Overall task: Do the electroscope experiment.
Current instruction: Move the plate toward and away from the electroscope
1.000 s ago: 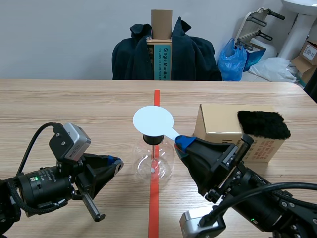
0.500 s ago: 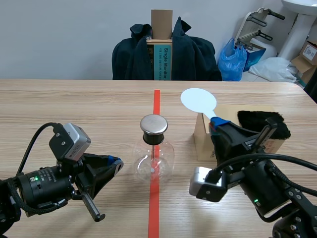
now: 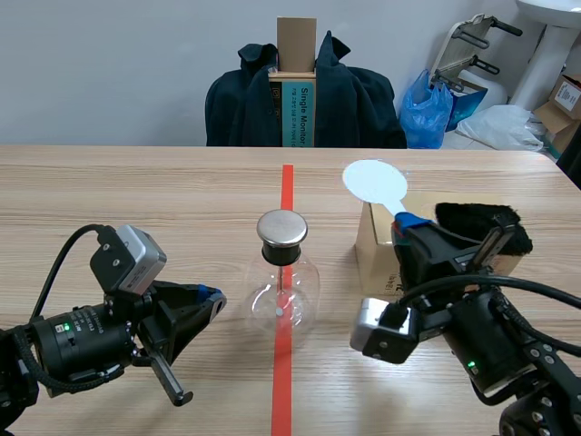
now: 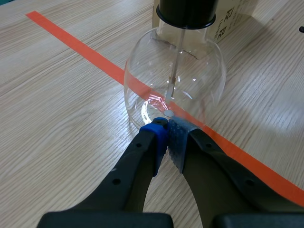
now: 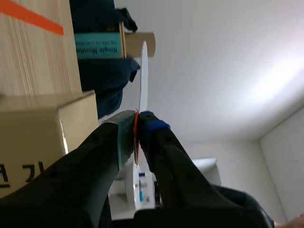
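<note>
The electroscope, a round glass flask [image 3: 283,289] with a metal cap [image 3: 282,229], stands on the red tape line at the table's middle. My right gripper [image 3: 405,221] is shut on the handle of a white round disc [image 3: 374,182], which it holds flat above the cardboard box's [image 3: 379,245] left end, to the right of the flask. In the right wrist view the disc [image 5: 142,78] shows edge-on between the fingers of that gripper [image 5: 137,124]. My left gripper [image 3: 211,298] sits low, left of the flask. It is shut on nothing, its tips [image 4: 167,130] close to the flask's [image 4: 175,80] glass base.
A black furry cloth [image 3: 483,227] lies on top of the box at the right. Behind the far table edge a chair draped with a dark jacket [image 3: 304,95] holds an upright carton. Bags and boxes stand at the back right.
My right arm has carried the white disc from just above the flask's cap to the right, over the box. The left arm and the flask have not moved.
</note>
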Robot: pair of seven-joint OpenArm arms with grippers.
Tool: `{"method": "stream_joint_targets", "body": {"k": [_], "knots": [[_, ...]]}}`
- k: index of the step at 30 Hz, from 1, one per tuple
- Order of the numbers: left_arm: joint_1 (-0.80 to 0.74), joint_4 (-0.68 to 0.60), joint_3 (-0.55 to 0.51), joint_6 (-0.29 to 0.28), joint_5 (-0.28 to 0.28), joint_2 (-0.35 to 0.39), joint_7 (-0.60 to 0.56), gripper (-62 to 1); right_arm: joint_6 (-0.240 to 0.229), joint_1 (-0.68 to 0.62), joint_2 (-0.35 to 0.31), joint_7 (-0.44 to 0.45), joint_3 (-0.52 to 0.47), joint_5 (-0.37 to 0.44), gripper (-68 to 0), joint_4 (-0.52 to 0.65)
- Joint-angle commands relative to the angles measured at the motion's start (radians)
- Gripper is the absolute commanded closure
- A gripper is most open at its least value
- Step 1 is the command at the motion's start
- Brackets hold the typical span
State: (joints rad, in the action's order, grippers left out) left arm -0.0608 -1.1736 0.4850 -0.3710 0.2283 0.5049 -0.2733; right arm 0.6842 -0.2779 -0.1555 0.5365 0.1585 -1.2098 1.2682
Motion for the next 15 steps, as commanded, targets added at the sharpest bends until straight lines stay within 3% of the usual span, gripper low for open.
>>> {"method": "stream_joint_targets", "body": {"k": [1,15], "knots": [[0.005,-0.022,0.000,-0.005,0.010,0.003,-0.014,-1.9,0.011,0.009,-0.002,0.032,-0.002,0.005,-0.8,0.015],[0.003,-0.022,0.000,-0.005,0.010,0.003,-0.014,-1.9,0.011,0.009,-0.002,0.352,-0.002,0.005,-0.8,0.015]]}}
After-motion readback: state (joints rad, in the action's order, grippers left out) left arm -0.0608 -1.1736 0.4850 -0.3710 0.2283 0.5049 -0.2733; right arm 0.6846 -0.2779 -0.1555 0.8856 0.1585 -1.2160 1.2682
